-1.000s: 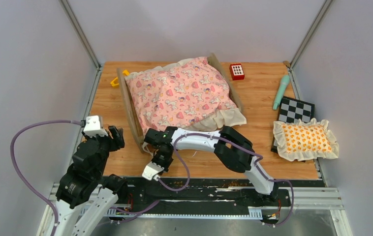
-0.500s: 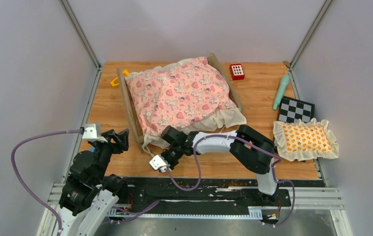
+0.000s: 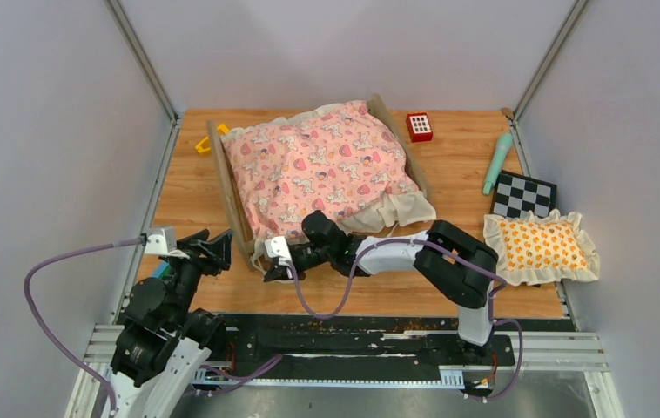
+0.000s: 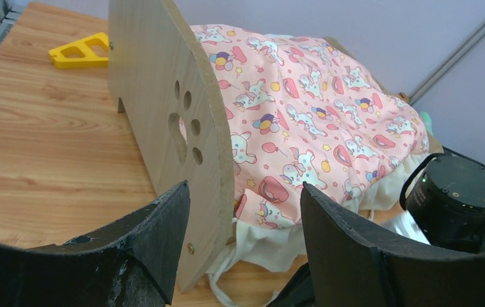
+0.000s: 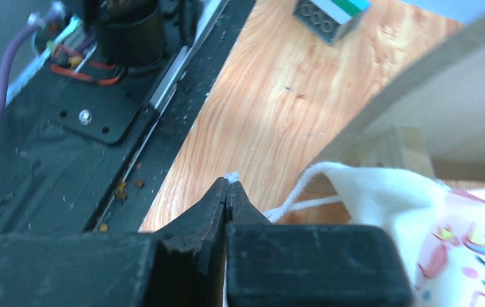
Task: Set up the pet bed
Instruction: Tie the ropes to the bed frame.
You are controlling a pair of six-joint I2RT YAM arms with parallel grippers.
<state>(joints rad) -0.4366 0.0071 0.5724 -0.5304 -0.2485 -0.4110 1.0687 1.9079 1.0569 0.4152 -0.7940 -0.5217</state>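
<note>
At the near corner of the bed, the right gripper (image 5: 228,187) has its jaws pressed flat together, with a tuft of thin white tie cord (image 5: 294,182) pinched at the tips. The cord loops back to the cream ruffle of the pink unicorn-print quilt (image 3: 322,170). In the overhead view this gripper lies low over the light-brown wood-grain table (image 3: 457,165), just off the near end of the rounded light-wood headboard with paw-print cutout (image 4: 176,121). At 9 o'clock from it, the left gripper (image 4: 243,195) stands with its jaws wide apart and nothing held. Its wrist view shows the headboard's near edge between the two fingers, and contact cannot be determined. The pet bed (image 3: 229,187) sits at 12 to 1 o'clock from the right gripper, at the table's far-left middle and set askew. The quilt is heaped over it and spills past the near side rail, and any mattress is hidden. A yellow plastic triangular piece (image 3: 209,142) lies at 11 o'clock, behind the headboard. A small red block with white buttons (image 3: 419,126) lies at 1 o'clock, beyond the footboard. At 2 o'clock are a mint-green stick-shaped tool (image 3: 496,163) and a black-and-white checkered board (image 3: 525,193). At 3 o'clock, well apart from the bed, a small orange-patterned frilled pillow (image 3: 540,246) overlaps the board's near edge.
</note>
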